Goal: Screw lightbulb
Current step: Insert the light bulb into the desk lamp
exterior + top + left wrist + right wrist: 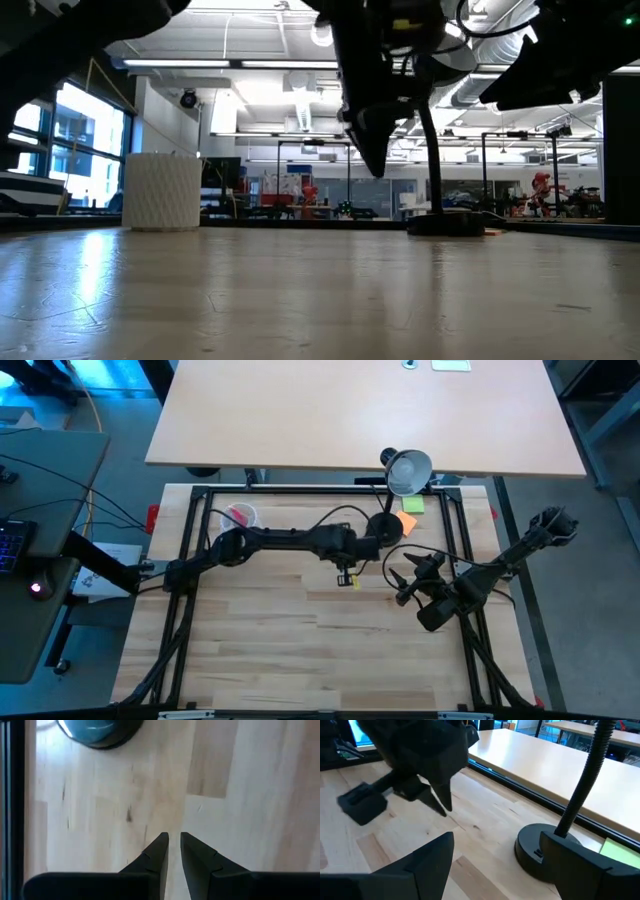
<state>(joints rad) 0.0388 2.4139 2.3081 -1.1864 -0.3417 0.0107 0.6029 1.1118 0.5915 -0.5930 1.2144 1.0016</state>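
Note:
I cannot make out the lightbulb in any view. The black desk lamp stands at the table's far right on its round base [385, 528], with its shade [407, 470] over the far edge. My left gripper [345, 577] hangs above the bare wood just near-left of the lamp base [100, 730]. It points steeply down, and its fingers [159, 851] are shut to a thin slit with nothing between them. My right gripper [400, 586] waits open at the right, aimed toward the lamp base [545, 850] and holding nothing.
A white ribbed cup [240, 517] with pink items stands at the far left and shows in the low view as well [162, 190]. Green [412, 503] and orange [405, 522] notes lie beside the lamp base. A second, paler table [350, 410] lies beyond the far edge. Bare wood fills the near half.

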